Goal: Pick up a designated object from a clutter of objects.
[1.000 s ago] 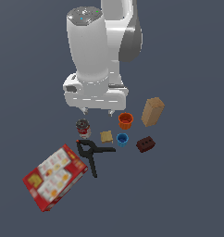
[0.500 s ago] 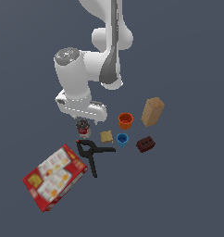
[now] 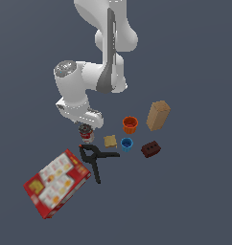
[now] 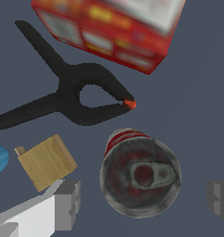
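Observation:
The designated object is a small can [image 3: 86,133] with a red and white label and a grey metal top [image 4: 140,173], standing upright among the clutter of objects. My gripper [image 3: 87,125] hangs directly over it and is open. In the wrist view the two grey fingers [image 4: 67,203] stand on either side of the can with a gap on each side, so nothing is gripped. Beside the can lie a black clamp [image 3: 95,160], whose orange tip [image 4: 128,104] points at it, and a tan block [image 4: 46,162].
A red cracker box [image 3: 58,183] lies toward the exterior view's left, beyond the clamp [image 4: 81,95]. An orange cup [image 3: 130,125], blue cup [image 3: 126,144], dark red brick [image 3: 150,149] and upright tan box [image 3: 157,115] stand toward the exterior view's right of the can.
The arm has swung toward the exterior view's left and come down, bringing the open gripper from above the middle of the clutter to right over the can. The objects have not moved.

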Motion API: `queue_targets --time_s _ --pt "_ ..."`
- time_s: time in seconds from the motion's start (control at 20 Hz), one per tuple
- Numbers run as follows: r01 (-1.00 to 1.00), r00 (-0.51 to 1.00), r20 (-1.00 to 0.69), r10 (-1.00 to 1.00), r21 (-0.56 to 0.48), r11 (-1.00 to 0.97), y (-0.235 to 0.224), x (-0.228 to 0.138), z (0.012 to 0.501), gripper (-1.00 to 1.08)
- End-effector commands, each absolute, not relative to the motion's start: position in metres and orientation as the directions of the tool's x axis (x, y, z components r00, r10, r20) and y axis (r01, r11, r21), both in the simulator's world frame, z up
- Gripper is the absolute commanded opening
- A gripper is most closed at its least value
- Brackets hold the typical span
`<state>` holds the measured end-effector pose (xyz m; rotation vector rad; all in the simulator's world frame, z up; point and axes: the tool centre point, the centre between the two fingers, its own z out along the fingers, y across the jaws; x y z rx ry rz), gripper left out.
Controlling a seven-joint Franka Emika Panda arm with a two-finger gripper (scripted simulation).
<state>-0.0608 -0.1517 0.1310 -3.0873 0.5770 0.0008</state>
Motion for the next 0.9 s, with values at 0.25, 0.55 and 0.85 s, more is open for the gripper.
queue_targets --time_s 0.25,0.55,0.85 --pt "-0.366 0.93 -0.001 -0.366 0.0 -0.93 -0.154 -0.063 0.126 1.0" --pt "-0.368 0.93 0.0 -0.368 0.001 -0.93 -0.154 -0.064 0.105 1.0" --pt "-0.369 0.93 0.0 -0.369 0.001 -0.93 -0.154 -0.064 0.082 1.0"
